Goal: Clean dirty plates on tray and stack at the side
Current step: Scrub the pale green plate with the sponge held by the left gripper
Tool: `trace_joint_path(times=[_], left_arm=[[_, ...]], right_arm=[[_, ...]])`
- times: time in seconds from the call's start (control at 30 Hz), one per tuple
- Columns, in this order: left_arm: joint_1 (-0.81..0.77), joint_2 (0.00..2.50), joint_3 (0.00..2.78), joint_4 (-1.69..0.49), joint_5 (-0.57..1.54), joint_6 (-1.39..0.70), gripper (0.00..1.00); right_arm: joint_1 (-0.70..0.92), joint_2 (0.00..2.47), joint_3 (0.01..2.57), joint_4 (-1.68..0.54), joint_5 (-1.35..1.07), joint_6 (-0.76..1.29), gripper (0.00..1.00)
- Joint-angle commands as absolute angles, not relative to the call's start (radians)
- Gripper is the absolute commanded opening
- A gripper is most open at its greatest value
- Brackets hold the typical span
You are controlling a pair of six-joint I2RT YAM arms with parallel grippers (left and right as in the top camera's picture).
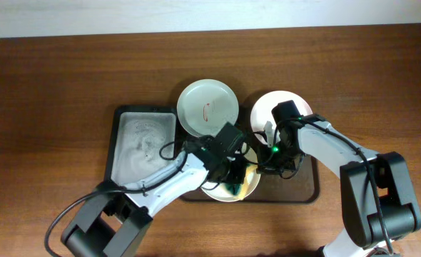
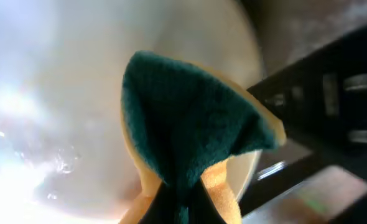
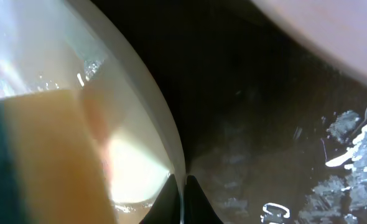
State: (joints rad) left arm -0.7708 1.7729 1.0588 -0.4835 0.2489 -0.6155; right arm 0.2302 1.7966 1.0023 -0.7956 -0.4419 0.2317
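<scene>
The cream-white plate (image 1: 217,193) lies at the front of the dark brown tray (image 1: 305,191). My left gripper (image 1: 233,180) is shut on a green and yellow sponge (image 2: 190,124) and presses it on this wet plate (image 2: 59,93). My right gripper (image 3: 180,193) is shut on the plate's right rim (image 3: 165,124); in the overhead view it is at the plate's right edge (image 1: 262,165). The sponge also shows in the right wrist view (image 3: 40,155). A pale green plate (image 1: 208,107) with a small red smear lies at the back. A pinkish white plate (image 1: 270,107) lies at the back right, partly hidden by my right arm.
A smaller black tray with a whitish, wet inside (image 1: 143,143) stands to the left of the brown tray. The brown tray's floor (image 3: 264,124) beside the plate is wet. Bare wooden table (image 1: 53,86) surrounds both trays.
</scene>
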Motion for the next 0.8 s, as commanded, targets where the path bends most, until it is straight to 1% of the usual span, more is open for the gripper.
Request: trace_joint_path(times=[0.0,0.03,0.07,0.1,0.2,0.23,0.3,0.33,0.37,0.4,0.47,0.53,0.57,0.6,0.63,0.7,0.77], left_arm=[[-0.770,1.757,0.973,-0.422,0.169,-0.783,0.00],[-0.770,1.757,0.961,-0.423,0.106,-0.797,0.00],[-0.770,1.756,0.960,-0.423,-0.015,-0.797,0.00],[-0.769,1.755,0.962,-0.423,-0.084,-0.797,0.00],[-0.769,1.727,0.987,-0.427,-0.215,-0.795,0.00],[-0.769,1.698,0.996,-0.427,-0.229,-0.792,0.00],[-0.770,1.651,0.998,-0.427,-0.162,-0.817,0.00],[-0.770,1.651,0.998,-0.427,-0.125,-0.863,0.00],[-0.770,1.653,0.998,-0.427,-0.089,-0.962,0.00],[-0.770,1.653,0.998,-0.419,-0.090,-0.984,0.00],[-0.766,1.653,0.998,-0.430,-0.102,-0.926,0.00],[-0.724,1.626,1.000,-0.447,-0.101,-0.731,0.00],[-0.693,1.588,1.002,-0.467,-0.093,-0.656,0.00],[-0.644,1.517,1.002,-0.511,-0.089,-0.577,0.00],[-0.603,1.469,1.002,-0.552,-0.077,-0.521,0.00],[-0.483,1.404,1.002,-0.647,-0.020,-0.446,0.00],[-0.374,1.406,1.001,-0.709,0.019,-0.366,0.00]], right_arm=[[0.235,1.798,1.002,-0.797,-0.434,0.226,0.04],[0.235,1.798,1.002,-0.797,-0.434,0.226,0.04],[0.235,1.798,1.002,-0.798,-0.434,0.226,0.04],[0.235,1.798,1.002,-0.800,-0.434,0.226,0.04],[0.235,1.798,1.002,-0.800,-0.434,0.226,0.04],[0.235,1.798,1.002,-0.800,-0.434,0.226,0.04],[0.235,1.798,1.002,-0.800,-0.434,0.226,0.04],[0.235,1.798,1.002,-0.800,-0.434,0.226,0.04],[0.235,1.798,1.002,-0.800,-0.434,0.226,0.04],[0.235,1.798,1.002,-0.800,-0.434,0.226,0.04],[0.235,1.798,1.002,-0.804,-0.433,0.226,0.04],[0.235,1.798,1.002,-0.807,-0.388,0.226,0.04],[0.235,1.798,1.002,-0.805,-0.381,0.226,0.10],[0.236,1.798,1.002,-0.791,-0.381,0.226,0.19],[0.236,1.798,1.002,-0.782,-0.381,0.226,0.17],[0.236,1.798,1.002,-0.779,-0.381,0.226,0.05],[0.236,1.798,1.002,-0.780,-0.385,0.226,0.04]])
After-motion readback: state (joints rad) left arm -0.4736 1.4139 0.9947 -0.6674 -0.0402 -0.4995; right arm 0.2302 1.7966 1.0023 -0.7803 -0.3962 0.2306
